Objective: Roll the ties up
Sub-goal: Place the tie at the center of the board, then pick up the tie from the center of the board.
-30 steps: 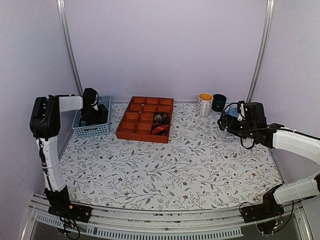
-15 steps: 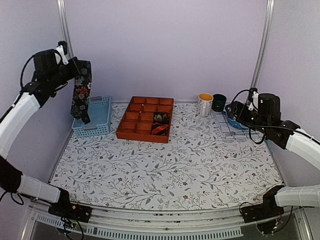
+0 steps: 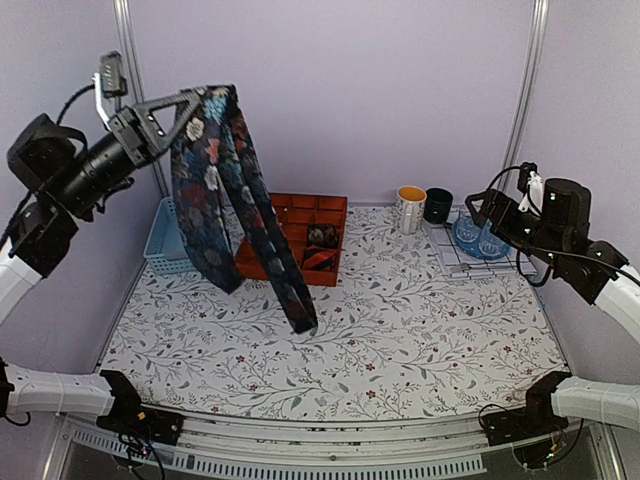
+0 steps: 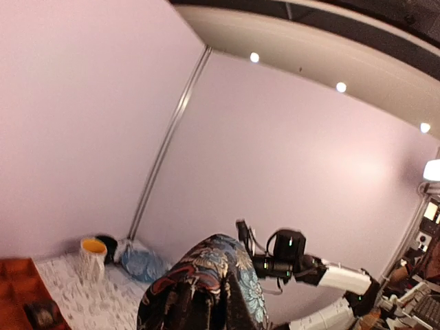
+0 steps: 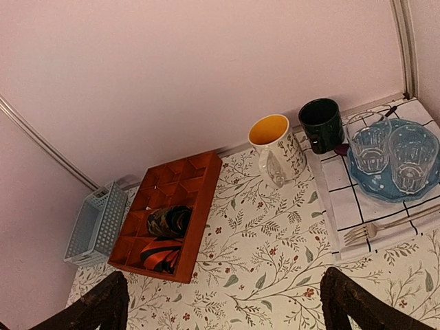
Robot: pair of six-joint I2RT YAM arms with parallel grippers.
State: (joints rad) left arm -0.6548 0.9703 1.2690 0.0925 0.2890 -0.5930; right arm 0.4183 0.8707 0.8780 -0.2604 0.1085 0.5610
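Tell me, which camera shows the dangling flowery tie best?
The top view: the whole tie hangs folded from the left gripper, both ends visible. The left wrist view shows only its bunched top; the right wrist view misses it.

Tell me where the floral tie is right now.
In the top view the floral tie is on the left side, draped from the raised left claw and dangling in front of the blue basket and orange tray.

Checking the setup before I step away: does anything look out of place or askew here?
Only the floral tie: it hangs unrolled from the left gripper, high above the table. The two rolled ties sit in the orange tray; mugs and glasses stand upright, nothing spilled.
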